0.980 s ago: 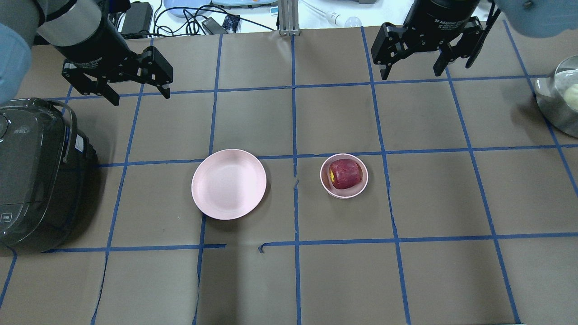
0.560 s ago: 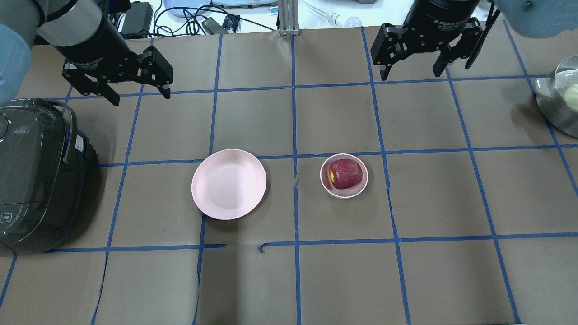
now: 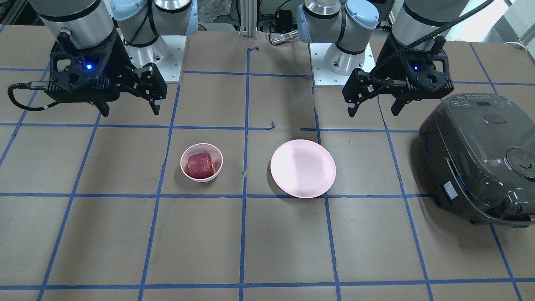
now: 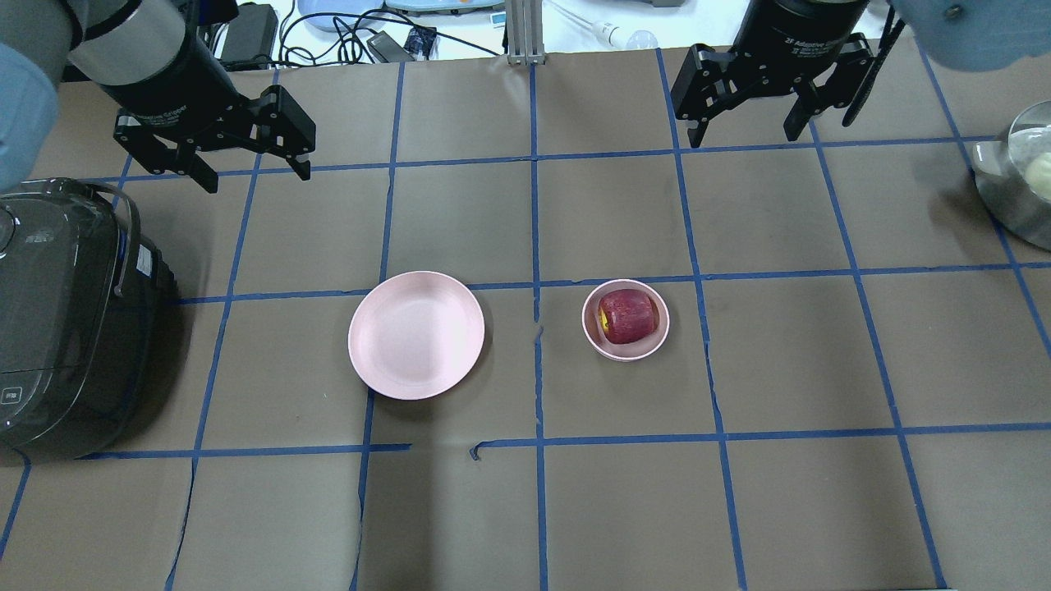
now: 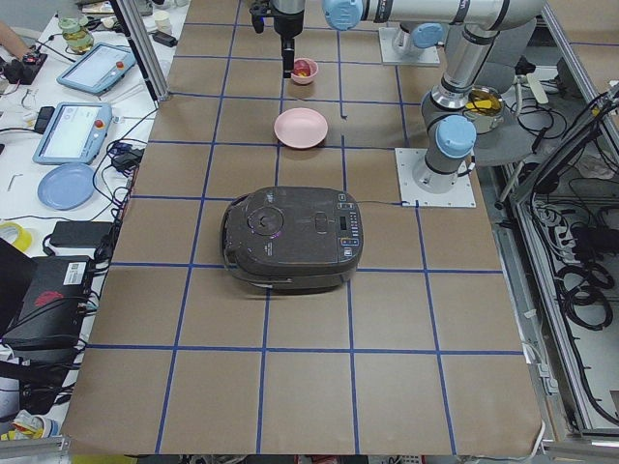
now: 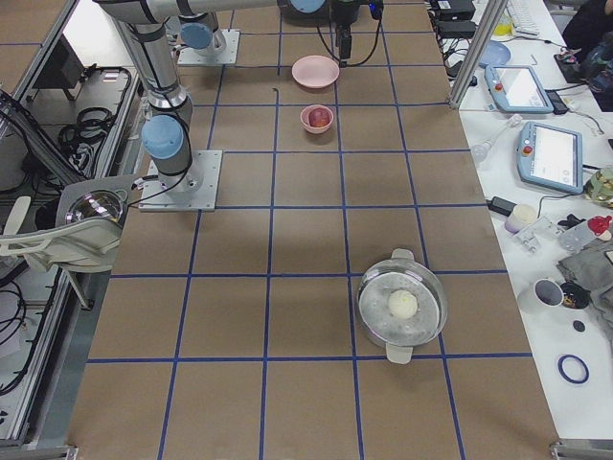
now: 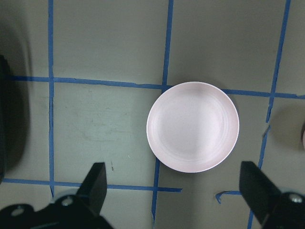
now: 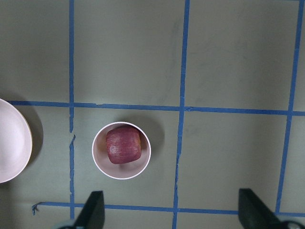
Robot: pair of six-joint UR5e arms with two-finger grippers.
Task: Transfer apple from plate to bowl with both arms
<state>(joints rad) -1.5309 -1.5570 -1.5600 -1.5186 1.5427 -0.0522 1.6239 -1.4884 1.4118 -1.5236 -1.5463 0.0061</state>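
The right gripper (image 4: 743,138) is hanging with its fingers spread wide and nothing between them. In the overhead view it is sitting in practically the same spot as a second ago. The left gripper (image 4: 257,176) is likewise hanging spread and empty, and it is showing no visible shift from the earlier frames. Both are hovering well above the brown paper table (image 4: 821,509), apart from everything on it.

From the right wrist camera, the bowl (image 8: 97,162) is lying below and between the parted fingers (image 8: 93,210), with the apple (image 8: 123,144) resting inside it. In the overhead view the apple (image 4: 628,317) is filling most of the bowl (image 4: 588,322), its yellowish patch facing 9 o'clock — unchanged from before. The right gripper is standing at about 1 o'clock from the bowl.

The plate (image 4: 416,336) is sitting bare at 9 o'clock from the bowl, near it but not touching, in the same spot as earlier. The left gripper is hanging between 10 and 11 o'clock from the plate.

A dark rice cooker (image 4: 66,328) is standing at 9 o'clock from the plate, and a steel pot (image 4: 1006,201) is sitting between 2 and 3 o'clock from the bowl, at the edge of the overhead view.
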